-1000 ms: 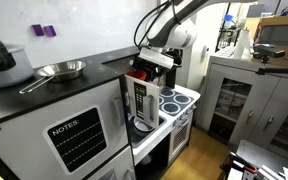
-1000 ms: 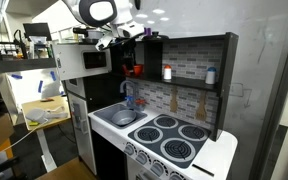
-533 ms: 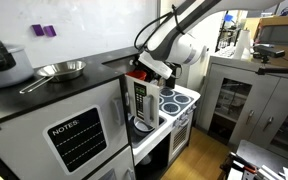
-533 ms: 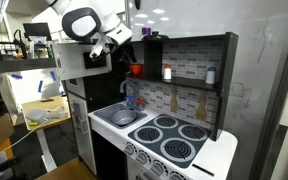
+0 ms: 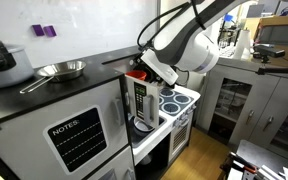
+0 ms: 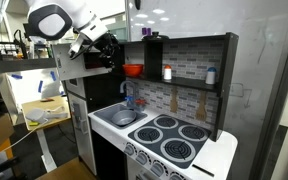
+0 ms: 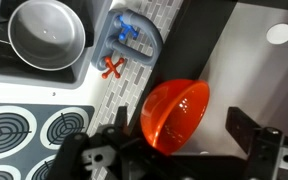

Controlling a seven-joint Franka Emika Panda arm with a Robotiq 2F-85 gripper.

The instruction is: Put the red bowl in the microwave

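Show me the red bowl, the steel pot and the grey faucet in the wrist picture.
red bowl (image 7: 174, 118), wrist view, inner wall.
steel pot (image 7: 46, 35), wrist view, inner bottom.
grey faucet (image 7: 127, 28), wrist view, its body.

In an exterior view my own gripper is next to the red bowl (image 5: 135, 74), leaving its front plainly visible beside the microwave (image 5: 142, 100) door. In the wrist view the bottom edge cuts off my gripper (image 7: 174, 165), its dark body hides the bowl's lower rim, and the top edge clips the pan (image 7: 46, 32).
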